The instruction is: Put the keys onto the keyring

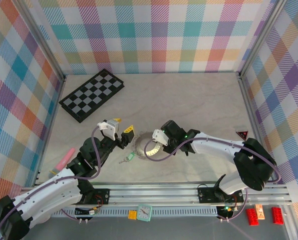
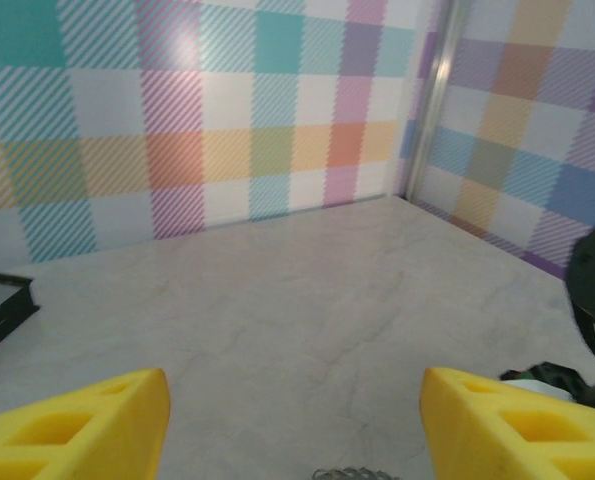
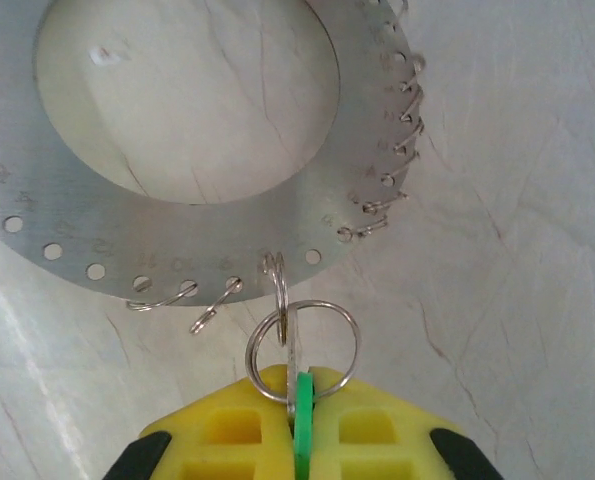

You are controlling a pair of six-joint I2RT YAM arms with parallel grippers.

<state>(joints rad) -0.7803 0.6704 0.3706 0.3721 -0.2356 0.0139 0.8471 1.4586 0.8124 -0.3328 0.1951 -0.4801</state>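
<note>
A key (image 3: 302,412), likely light, stiff, slippery, is being clamped by its green head in the right gripper (image 3: 299,388) at the rim of the keyring (image 3: 177,235); the left gripper (image 2: 295,405) is being held apart.

Keyring (image 3: 177,238) — matt, brushed metal

The keyring (image 1: 145,148) lies flat on the worktop (image 1: 189,100), around the middle and towards the near edge. The right hand (image 3: 299,442) reaches in from the right to the ring's rim, clamped on a key (image 3: 301,410) whose small split ring touches a wire loop on that rim. A second key (image 1: 127,158) lies on the worktop just left of the ring and in front of it. The left hand (image 1: 122,125) hangs left of the ring, fingers spread. A chessboard (image 1: 92,95) lies behind, well apart, by the left wall.
</note>
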